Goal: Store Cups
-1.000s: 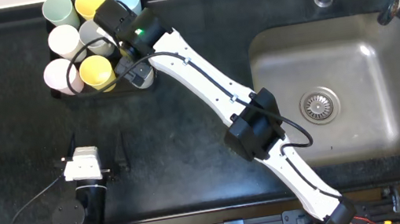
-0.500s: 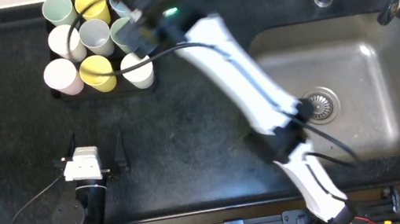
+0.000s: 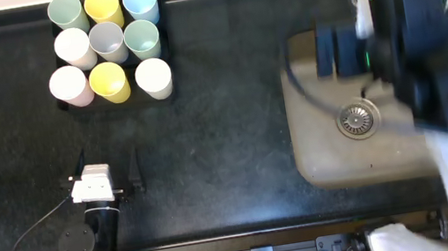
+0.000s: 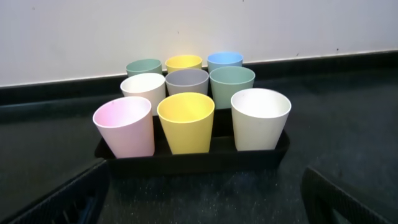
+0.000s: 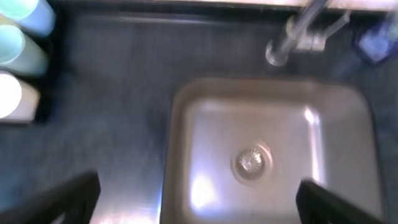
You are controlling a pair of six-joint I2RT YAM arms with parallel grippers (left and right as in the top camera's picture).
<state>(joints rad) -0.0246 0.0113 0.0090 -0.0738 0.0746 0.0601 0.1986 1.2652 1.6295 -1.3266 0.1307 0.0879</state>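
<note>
A black tray (image 4: 193,160) at the counter's back left holds several upright cups in three rows. The back row is a sage cup (image 3: 66,11), a yellow cup (image 3: 102,6) and a blue cup (image 3: 139,0). In the middle row, a green cup (image 3: 142,38) stands at the right end. My left gripper (image 3: 107,167) rests open on the counter in front of the tray, empty, facing the cups (image 4: 185,121). My right arm (image 3: 426,51) is lifted over the sink. The right gripper (image 5: 199,193) is open with nothing between its fingers.
The steel sink (image 5: 280,124) with its drain (image 5: 252,160) is sunk into the counter's right side, and a faucet (image 5: 292,37) stands behind it. Dark counter (image 3: 224,125) lies between the tray and the sink.
My right arm has swung from above the cup tray across to the right, over the sink. A green cup now stands uncovered in the tray's middle row. The left arm has not moved.
</note>
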